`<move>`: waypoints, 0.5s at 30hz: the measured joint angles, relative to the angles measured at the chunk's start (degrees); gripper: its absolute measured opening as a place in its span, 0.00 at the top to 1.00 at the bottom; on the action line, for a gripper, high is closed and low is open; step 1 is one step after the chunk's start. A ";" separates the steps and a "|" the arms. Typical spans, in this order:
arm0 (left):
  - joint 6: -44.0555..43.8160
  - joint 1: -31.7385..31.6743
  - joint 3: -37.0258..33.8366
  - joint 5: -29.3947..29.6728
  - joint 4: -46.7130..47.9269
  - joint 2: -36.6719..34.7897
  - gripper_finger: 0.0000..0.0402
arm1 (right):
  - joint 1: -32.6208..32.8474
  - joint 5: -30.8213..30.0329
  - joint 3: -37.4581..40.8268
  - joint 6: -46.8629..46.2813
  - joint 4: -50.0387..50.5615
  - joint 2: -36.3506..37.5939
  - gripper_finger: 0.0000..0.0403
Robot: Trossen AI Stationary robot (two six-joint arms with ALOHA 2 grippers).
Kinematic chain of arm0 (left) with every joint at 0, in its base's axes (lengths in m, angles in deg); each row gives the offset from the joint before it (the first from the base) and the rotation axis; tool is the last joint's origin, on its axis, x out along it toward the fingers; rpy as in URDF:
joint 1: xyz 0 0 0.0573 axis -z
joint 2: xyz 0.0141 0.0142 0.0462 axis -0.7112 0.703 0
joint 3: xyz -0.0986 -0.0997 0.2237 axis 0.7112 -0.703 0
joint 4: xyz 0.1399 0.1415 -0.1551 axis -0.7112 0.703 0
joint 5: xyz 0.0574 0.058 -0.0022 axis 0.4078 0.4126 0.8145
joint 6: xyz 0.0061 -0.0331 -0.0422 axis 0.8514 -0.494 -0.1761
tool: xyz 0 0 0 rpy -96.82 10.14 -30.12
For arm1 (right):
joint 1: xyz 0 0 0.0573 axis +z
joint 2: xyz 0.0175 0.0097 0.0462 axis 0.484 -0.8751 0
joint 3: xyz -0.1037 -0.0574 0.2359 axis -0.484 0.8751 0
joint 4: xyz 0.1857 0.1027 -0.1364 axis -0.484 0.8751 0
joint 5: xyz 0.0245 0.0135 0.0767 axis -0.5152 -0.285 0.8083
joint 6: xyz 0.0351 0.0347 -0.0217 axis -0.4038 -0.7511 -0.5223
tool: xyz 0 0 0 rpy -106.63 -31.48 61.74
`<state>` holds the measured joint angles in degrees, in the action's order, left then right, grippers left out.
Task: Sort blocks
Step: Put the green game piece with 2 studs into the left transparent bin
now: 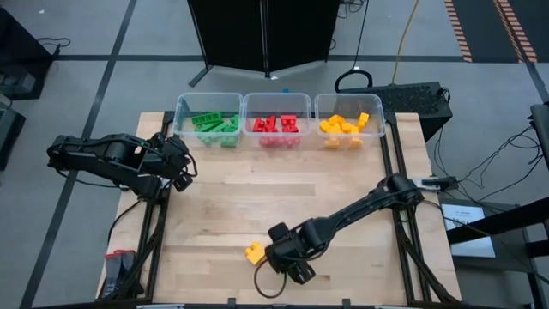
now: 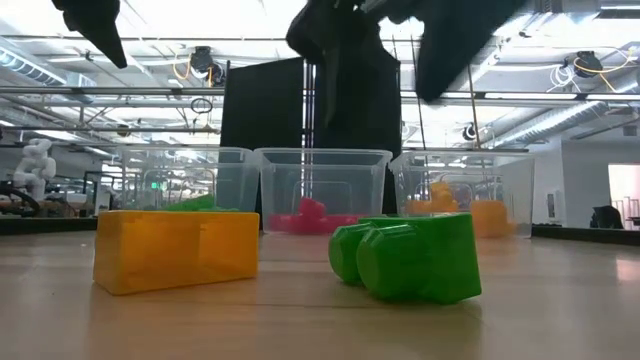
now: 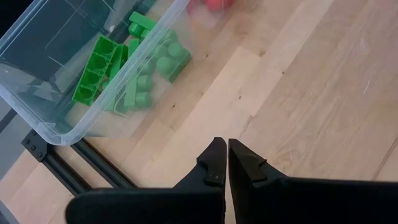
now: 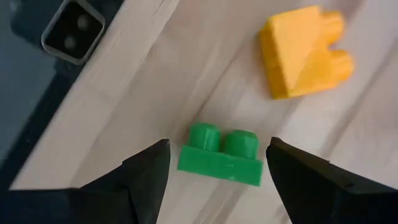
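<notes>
Green block (image 4: 221,154) | lies between fingers | right pincer (image 4: 217,171) spread wide, unclamped

**Low view: two loose blocks in front of three bins**

Table (image 2: 560,310): pale wood, seen level. Yellow block (image 2: 176,248) lies near the camera, to the picture's left, long side facing the lens. Green block (image 2: 415,258) lies just right of it, on its side, studs pointing left. The two are near each other, not touching.

Behind them, three clear bins in a row: left bin (image 2: 185,180) shows green pieces, middle bin (image 2: 322,188) shows red, right bin (image 2: 465,190) shows yellow.

Dark arm parts (image 2: 400,40) hang overhead, above the green block; fingers not distinguishable. Another dark part (image 2: 95,25) sits at the top left corner.
</notes>
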<state>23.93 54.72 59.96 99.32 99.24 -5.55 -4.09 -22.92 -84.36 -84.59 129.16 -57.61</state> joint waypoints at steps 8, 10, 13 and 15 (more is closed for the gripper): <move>-0.02 0.00 0.00 -0.03 0.00 0.00 1.00 | 0.82 -0.60 0.00 5.26 -0.50 -3.41 0.36; -0.02 0.02 0.00 -0.03 0.00 0.00 1.00 | 0.86 -0.66 -0.01 6.89 -0.53 -4.36 0.36; 0.00 0.00 0.00 -0.05 0.00 0.01 1.00 | 1.29 -1.62 -0.02 9.96 -0.01 -6.10 0.36; 0.00 0.02 0.00 -0.05 0.00 0.02 1.00 | 1.47 -1.75 -0.20 11.45 -0.17 -7.01 0.36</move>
<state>23.93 54.74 59.96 99.27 99.24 -5.53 -2.62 -24.68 -84.56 -73.14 128.99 -64.62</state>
